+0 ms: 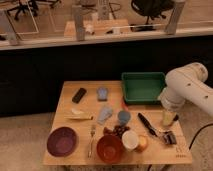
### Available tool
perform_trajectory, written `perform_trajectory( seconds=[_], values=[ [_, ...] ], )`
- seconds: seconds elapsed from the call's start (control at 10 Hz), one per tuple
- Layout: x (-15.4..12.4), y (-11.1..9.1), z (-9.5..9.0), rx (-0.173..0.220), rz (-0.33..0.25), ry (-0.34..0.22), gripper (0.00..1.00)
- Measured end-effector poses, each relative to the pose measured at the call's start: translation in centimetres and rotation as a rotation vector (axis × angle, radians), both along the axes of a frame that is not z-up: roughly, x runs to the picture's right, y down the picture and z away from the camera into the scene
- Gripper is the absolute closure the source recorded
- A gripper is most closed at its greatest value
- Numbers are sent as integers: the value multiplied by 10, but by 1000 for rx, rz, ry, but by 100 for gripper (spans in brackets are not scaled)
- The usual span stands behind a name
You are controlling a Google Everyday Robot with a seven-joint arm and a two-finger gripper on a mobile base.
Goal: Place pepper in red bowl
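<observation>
Right of the round glossy red bowl, the gripper

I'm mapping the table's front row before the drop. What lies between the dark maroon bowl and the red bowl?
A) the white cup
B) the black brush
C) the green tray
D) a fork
D: the fork lies in the gap between the maroon bowl and the red bowl. The end effector hangs well away from them, by the near corner of the green tray.

Arm bearing gripper at table's right runs off-frame.
</observation>
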State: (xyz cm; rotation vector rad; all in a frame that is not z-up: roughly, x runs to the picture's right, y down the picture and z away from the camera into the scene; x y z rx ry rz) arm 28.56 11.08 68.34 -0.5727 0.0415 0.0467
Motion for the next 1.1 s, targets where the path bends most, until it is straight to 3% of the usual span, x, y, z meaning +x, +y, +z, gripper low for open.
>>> perform_trajectory(
  seconds=[0.2,0.4,0.8,0.9,1.0,1.1],
  values=[
    [-5,3,1,3,-73,-32,20],
    [-29,-4,16,16,-240,-161,20],
    [-80,-22,45,72,-567,-545,20],
    [-98,-29,54,88,-638,-672,20],
    [-106,-28,60,93,-694,-763,20],
    [-112,-24,69,86,-756,-798,20]
  ],
)
